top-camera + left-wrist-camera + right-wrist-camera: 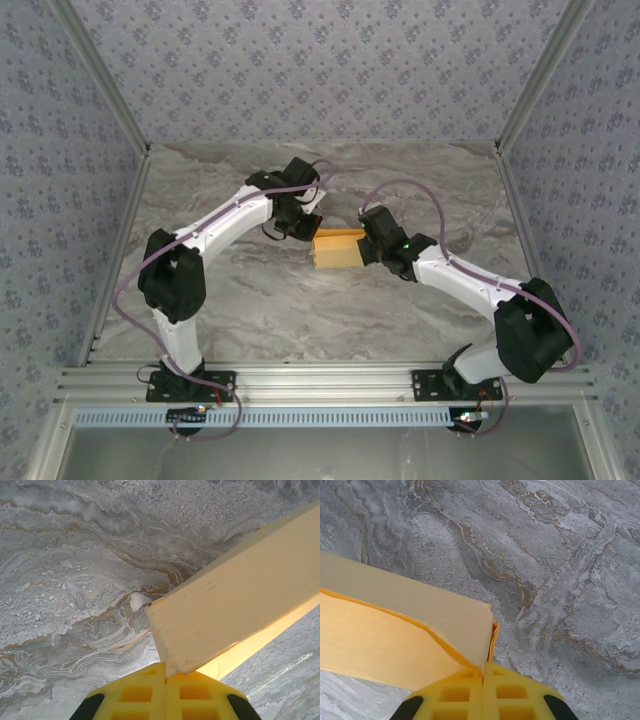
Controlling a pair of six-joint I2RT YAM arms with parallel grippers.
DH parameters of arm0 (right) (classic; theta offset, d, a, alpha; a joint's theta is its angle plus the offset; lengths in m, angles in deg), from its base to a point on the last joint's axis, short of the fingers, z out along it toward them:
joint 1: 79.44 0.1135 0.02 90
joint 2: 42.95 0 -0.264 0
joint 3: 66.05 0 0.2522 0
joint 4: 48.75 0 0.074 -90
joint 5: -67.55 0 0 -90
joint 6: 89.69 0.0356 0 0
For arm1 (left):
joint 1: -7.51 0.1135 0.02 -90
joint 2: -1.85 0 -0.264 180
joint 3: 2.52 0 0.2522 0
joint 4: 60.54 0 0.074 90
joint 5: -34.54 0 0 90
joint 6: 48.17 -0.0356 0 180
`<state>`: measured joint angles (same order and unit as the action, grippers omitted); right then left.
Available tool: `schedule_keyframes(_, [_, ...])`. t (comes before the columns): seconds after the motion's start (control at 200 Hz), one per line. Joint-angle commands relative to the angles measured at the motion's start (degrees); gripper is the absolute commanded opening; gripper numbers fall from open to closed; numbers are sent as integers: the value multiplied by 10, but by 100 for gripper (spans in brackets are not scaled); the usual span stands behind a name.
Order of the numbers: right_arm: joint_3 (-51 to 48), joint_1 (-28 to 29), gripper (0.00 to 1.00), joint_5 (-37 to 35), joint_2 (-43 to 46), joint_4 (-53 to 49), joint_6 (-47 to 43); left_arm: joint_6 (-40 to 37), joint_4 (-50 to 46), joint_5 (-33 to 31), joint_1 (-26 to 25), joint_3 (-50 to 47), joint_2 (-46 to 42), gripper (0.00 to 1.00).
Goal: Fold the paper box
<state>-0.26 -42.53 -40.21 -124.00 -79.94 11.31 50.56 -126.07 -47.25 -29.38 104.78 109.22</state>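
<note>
Between the two sets of jaws, mid-table: paper box, yellow-orange card, pinched at both ends.
Left gripper is closed tight on one corner, and the box runs up and to the right of its jaws. Right gripper is closed on a thin card edge at the opposite end, and the box runs off to the left of its jaws. The long axis lies jaw to jaw, so both arms are equally near. Each wrist view cuts off the far end. Flap positions cannot be made out; the box is held clear of the marble table. A white speck beside the left-hand corner is unidentifiable.
</note>
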Motion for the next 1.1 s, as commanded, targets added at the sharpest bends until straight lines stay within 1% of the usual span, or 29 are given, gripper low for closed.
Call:
schedule_keyframes(0.0, [-3, 0, 0, -2, -16, -52, 9, -11, -50, -34, 3, 14, 13, 0])
schedule_keyframes(0.839, [-2, -1, 0, -1, -18, -53, 8, -26, -73, -48, 0, 38, 28, 0])
schedule_keyframes(0.949, [0, -1, 0, -1, -18, -54, 7, -32, -80, -53, 0, 43, 30, 0])
schedule_keyframes(1.029, [1, -1, 0, -1, -18, -55, 7, -34, -88, -68, 0, 49, 31, 0])
schedule_keyframes(1.094, [2, -1, 0, -2, -18, -57, 6, -36, -86, -60, -1, 50, 32, 0])
